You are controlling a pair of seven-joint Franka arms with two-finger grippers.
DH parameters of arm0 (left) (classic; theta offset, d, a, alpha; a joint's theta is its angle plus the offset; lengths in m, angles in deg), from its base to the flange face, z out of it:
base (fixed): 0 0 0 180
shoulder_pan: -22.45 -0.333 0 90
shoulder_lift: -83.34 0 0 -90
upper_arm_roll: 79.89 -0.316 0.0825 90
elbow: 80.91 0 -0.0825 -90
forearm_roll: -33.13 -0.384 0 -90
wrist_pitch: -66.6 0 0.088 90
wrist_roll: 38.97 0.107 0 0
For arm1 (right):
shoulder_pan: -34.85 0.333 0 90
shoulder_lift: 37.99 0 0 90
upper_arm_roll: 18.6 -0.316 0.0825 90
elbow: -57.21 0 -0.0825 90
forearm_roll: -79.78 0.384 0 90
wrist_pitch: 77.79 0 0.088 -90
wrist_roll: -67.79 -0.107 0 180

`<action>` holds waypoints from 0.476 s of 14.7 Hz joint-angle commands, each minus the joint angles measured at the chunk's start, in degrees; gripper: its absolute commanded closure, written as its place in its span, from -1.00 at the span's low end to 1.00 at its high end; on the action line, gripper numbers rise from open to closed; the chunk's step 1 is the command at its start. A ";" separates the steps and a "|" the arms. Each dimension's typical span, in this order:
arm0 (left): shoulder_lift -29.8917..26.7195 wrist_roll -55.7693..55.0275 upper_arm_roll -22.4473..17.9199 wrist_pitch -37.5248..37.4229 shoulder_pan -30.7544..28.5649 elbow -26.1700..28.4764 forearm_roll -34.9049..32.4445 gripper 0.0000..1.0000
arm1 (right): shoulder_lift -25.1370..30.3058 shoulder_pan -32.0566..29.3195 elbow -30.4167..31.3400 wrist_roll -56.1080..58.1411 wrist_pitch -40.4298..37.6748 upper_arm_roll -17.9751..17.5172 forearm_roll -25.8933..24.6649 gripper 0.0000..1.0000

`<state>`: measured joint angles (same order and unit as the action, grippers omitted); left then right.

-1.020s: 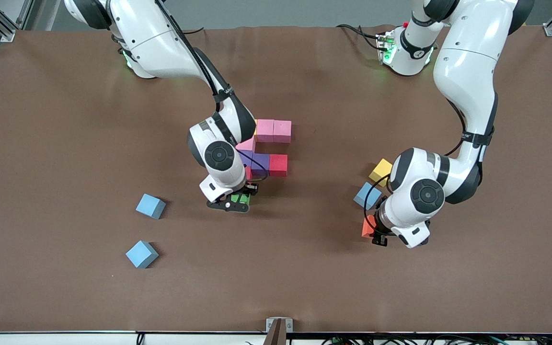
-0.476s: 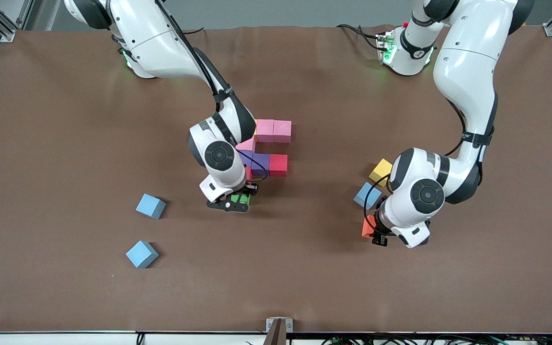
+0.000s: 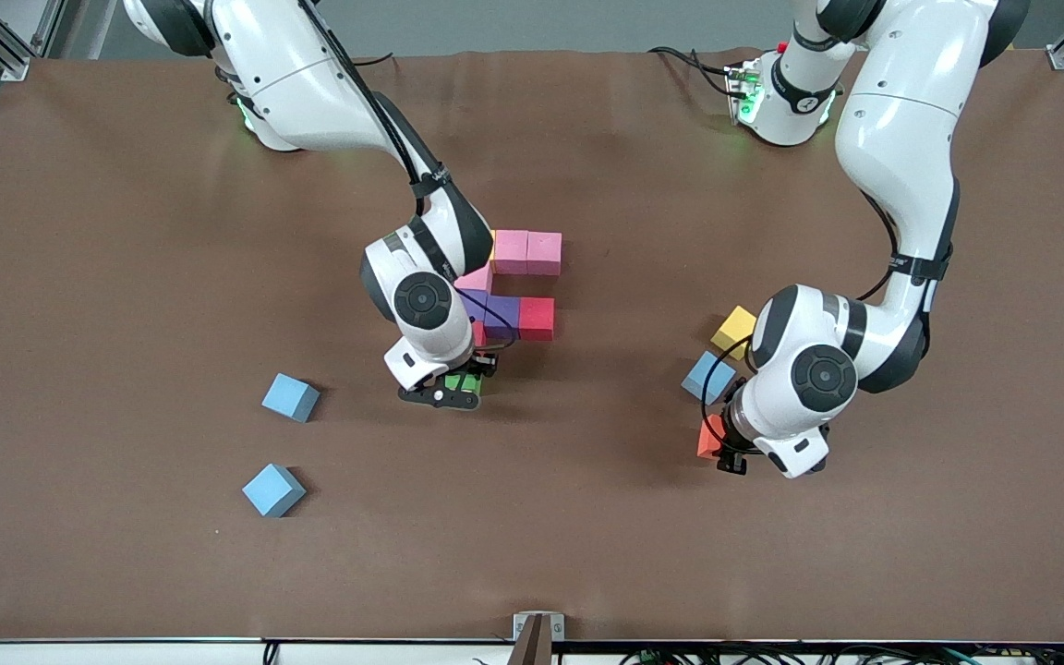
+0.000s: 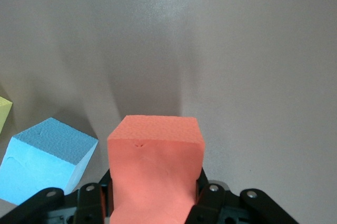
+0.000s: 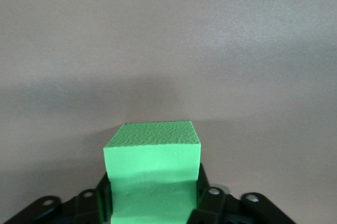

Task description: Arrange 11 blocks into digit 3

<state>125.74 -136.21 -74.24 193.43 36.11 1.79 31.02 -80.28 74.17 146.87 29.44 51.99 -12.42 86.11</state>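
Front view shows the right gripper (image 3: 460,385) set around a green block (image 5: 152,174) just below the half-built digit 3 (image 3: 518,286), grip uncertain, while the left gripper (image 3: 724,450) clamps an orange block (image 4: 155,168); next comes seating green squarely.

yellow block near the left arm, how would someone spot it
Look at the left arm's end of the table, by its bent wrist. Three loose blocks sit there; the yellow block is farthest from the front camera, beside a light blue block. It is the only loose yellow one.
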 commanded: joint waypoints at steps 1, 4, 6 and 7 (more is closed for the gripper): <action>0.23 -0.15 -0.29 0.44 0.23 -0.26 -0.43 0.28 | 1.24 -0.13 2.01 -0.15 0.12 0.15 -0.79 -1.00; 0.23 -0.06 -0.29 0.44 0.23 -0.26 -0.43 0.27 | 1.24 -0.04 1.75 -0.32 0.13 0.15 -0.79 -1.00; 0.23 -0.06 -0.29 0.44 0.23 -0.26 -0.43 0.27 | 1.24 0.05 1.66 -0.41 0.13 0.15 -0.79 -1.00; 0.23 -0.06 -0.29 0.44 0.23 -0.26 -0.43 0.27 | 1.33 0.05 1.57 -0.24 0.13 0.15 -0.79 -1.00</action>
<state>125.74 -136.21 -74.24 193.43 36.11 1.79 31.02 -80.29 74.17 147.22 29.46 51.97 -12.16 86.11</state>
